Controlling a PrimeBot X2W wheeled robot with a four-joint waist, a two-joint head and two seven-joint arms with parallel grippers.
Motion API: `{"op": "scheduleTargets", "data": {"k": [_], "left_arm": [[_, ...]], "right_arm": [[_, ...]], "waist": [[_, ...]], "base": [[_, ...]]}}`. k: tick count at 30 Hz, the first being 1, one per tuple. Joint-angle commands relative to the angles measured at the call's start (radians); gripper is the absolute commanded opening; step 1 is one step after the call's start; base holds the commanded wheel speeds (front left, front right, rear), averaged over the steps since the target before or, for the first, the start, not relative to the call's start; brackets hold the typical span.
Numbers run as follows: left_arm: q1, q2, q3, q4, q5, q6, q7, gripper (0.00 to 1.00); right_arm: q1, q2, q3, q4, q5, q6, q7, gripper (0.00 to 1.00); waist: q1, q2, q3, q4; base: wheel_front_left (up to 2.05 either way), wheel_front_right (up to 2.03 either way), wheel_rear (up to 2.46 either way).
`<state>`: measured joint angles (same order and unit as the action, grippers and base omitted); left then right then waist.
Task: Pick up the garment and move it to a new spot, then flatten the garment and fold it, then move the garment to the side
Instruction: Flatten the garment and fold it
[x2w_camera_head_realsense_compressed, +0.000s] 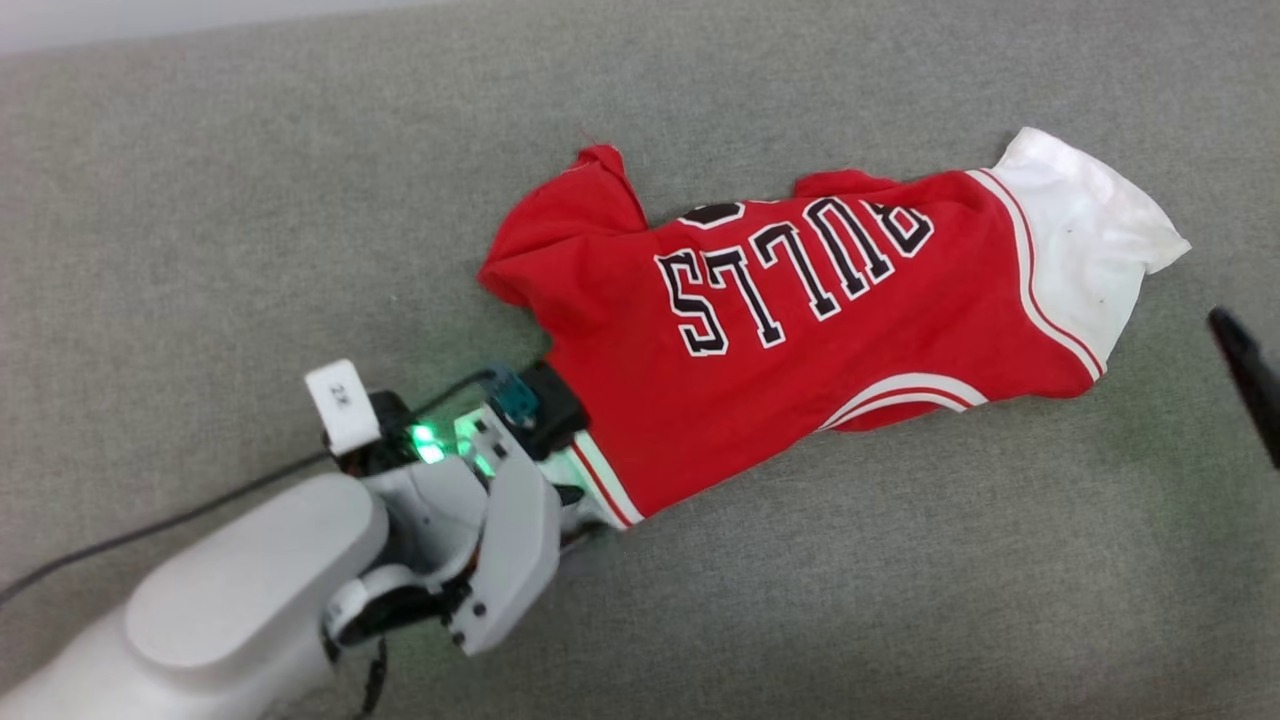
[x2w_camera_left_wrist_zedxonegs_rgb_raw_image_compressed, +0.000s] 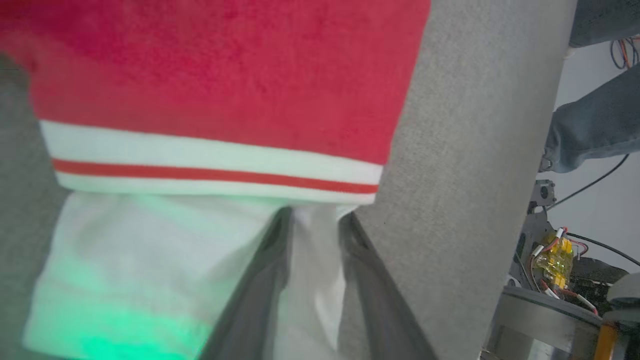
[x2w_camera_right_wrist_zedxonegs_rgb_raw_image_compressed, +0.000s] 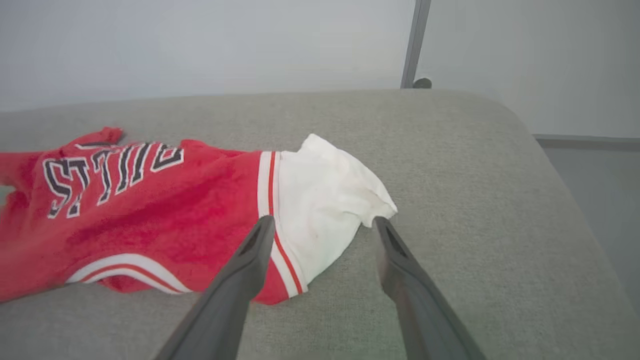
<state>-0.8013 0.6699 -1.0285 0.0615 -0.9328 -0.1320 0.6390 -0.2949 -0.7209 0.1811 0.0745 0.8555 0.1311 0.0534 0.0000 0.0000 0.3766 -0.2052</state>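
Note:
The garment (x2w_camera_head_realsense_compressed: 800, 330), a red jersey with black white-outlined letters, lies crumpled across the grey surface. One white sleeve (x2w_camera_head_realsense_compressed: 1085, 235) sticks out at the far right. My left gripper (x2w_camera_head_realsense_compressed: 578, 495) sits at the garment's lower left corner. In the left wrist view this gripper (x2w_camera_left_wrist_zedxonegs_rgb_raw_image_compressed: 317, 212) is closing on the other white sleeve (x2w_camera_left_wrist_zedxonegs_rgb_raw_image_compressed: 150, 250), just below the striped trim, with a fold of cloth between its fingers. My right gripper (x2w_camera_right_wrist_zedxonegs_rgb_raw_image_compressed: 324, 220) hangs open above the far white sleeve (x2w_camera_right_wrist_zedxonegs_rgb_raw_image_compressed: 325, 200), apart from it. One dark finger of it (x2w_camera_head_realsense_compressed: 1245, 385) pokes in at the right edge.
The grey padded surface (x2w_camera_head_realsense_compressed: 300, 200) spreads wide around the garment; its rounded edge (x2w_camera_right_wrist_zedxonegs_rgb_raw_image_compressed: 550, 165) drops off to the right. A black cable (x2w_camera_head_realsense_compressed: 150, 525) trails from my left wrist. A person's leg in jeans (x2w_camera_left_wrist_zedxonegs_rgb_raw_image_compressed: 590, 130) and a wired robot base (x2w_camera_left_wrist_zedxonegs_rgb_raw_image_compressed: 550, 260) stand beyond the edge.

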Motion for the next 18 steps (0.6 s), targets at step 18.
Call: {"op": "scheduleTargets", "data": {"k": [18], "left_arm": [[-0.071, -0.007, -0.110, 0.081, 0.011, 0.010, -0.119, 0.00]], "right_arm": [[-0.255, -0.106, 0.156, 0.171, 0.132, -0.001, 0.523, 1.00]], "waist": [[0.0000, 0.0000, 0.096, 0.065]], "base": [[0.00, 0.00, 0.00]]}}
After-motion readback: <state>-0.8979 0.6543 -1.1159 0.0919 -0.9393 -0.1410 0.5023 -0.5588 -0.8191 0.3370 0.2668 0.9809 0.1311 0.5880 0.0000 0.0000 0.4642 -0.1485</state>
